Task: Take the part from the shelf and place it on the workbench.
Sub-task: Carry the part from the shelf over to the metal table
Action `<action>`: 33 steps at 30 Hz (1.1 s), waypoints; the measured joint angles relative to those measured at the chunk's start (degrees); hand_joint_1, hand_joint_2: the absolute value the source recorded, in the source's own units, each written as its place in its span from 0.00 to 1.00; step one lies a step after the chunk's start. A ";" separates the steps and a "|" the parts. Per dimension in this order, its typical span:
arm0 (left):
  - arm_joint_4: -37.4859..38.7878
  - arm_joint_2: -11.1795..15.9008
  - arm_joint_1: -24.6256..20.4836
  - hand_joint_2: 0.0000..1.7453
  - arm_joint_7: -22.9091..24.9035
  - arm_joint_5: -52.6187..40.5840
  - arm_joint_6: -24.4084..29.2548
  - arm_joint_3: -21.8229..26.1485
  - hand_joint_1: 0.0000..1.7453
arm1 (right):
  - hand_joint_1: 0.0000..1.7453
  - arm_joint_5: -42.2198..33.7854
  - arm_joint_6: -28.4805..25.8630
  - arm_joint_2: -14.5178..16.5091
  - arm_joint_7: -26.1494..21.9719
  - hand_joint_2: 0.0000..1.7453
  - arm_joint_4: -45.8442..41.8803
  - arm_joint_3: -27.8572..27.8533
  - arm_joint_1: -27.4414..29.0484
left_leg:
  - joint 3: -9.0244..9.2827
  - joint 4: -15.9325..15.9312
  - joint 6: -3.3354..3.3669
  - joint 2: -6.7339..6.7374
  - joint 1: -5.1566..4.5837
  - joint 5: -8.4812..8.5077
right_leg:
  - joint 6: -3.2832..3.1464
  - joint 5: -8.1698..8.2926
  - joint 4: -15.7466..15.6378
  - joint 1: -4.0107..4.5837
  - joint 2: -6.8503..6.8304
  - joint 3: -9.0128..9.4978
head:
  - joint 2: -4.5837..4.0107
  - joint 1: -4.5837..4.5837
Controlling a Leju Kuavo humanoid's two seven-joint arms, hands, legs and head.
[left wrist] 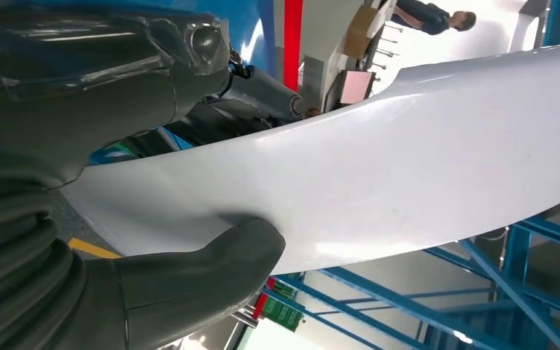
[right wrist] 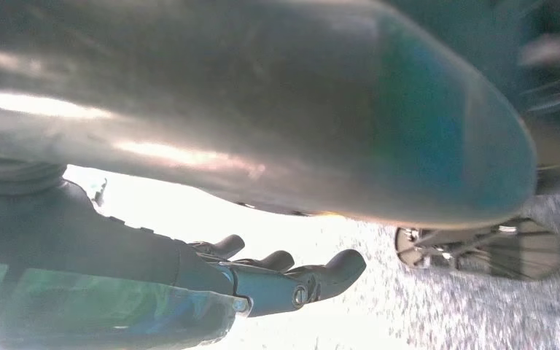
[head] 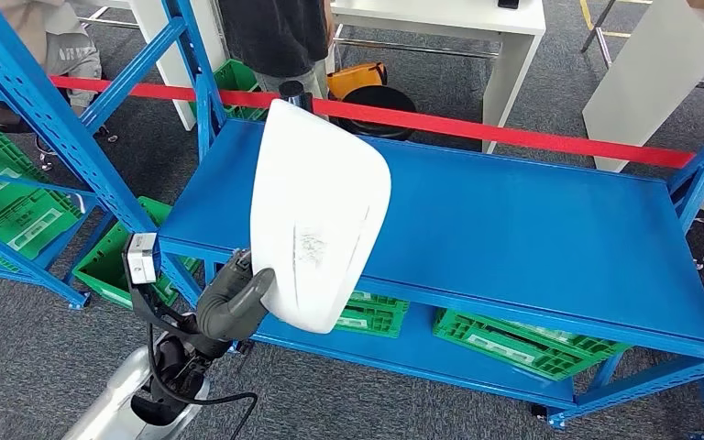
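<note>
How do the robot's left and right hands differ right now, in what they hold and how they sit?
The left hand grips the white part by its lower edge, thumb pressed on its face; the right hand holds nothing. The left hand is raised beside the blue shelf; the right hand hangs over grey floor. The left hand's fingers are clamped around the part; the right hand's are extended and apart. Both have dark fingers.

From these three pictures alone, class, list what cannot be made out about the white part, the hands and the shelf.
- White part: its far end is cut off by the left wrist view's edge.
- Left hand: its fingers lie behind the part in the head view.
- Right hand: glare washes out the fingers.
- Blue shelf: the part hides a stretch of its top.
- Green crates: contents hidden under the shelf.
</note>
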 joint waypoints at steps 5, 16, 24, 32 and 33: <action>-1.57 0.21 0.72 1.00 -0.17 1.67 -2.33 0.37 1.00 | 0.00 -0.33 -2.32 -0.22 -0.71 0.00 -0.05 -0.01 -0.14 | -1.14 1.49 -1.48 -0.19 0.20 -0.87 | -2.12 1.80 0.83 0.46 0.31 -1.49 | 0.00 -0.08; -2.11 -0.06 -0.62 1.00 0.04 5.11 -5.40 -1.94 1.00 | 0.00 -0.19 -3.91 -1.42 -1.69 0.00 0.05 -0.02 -0.50 | 9.73 0.33 -0.61 -0.49 -0.05 -8.65 | -2.28 8.05 0.70 0.84 0.20 -7.57 | 0.00 -0.10; -2.16 -0.52 -1.15 1.00 0.06 5.20 -5.39 -2.65 1.00 | 0.00 -0.20 -3.96 -1.69 -1.77 0.00 0.05 0.00 -0.49 | 6.36 -2.92 1.70 0.11 -0.34 -3.28 | -2.12 -0.08 12.18 0.55 0.05 -11.86 | 0.00 0.08; -2.15 -0.63 -1.00 1.00 0.10 5.17 -5.41 -3.05 1.00 | 0.00 -0.18 -4.06 -2.07 -1.79 0.00 0.05 0.00 -0.76 | -0.23 0.13 -0.59 0.41 -0.23 0.59 | -0.33 0.38 0.56 0.38 0.17 0.61 | 0.00 -0.06; -2.15 -0.61 -0.97 1.00 0.10 5.16 -5.41 -3.15 1.00 | 0.00 -0.18 -4.06 -2.08 -1.80 0.00 0.05 -0.01 -0.74 | -0.34 0.24 -0.91 0.41 -0.13 1.01 | -0.95 0.51 0.51 0.48 0.21 0.20 | 0.00 -0.13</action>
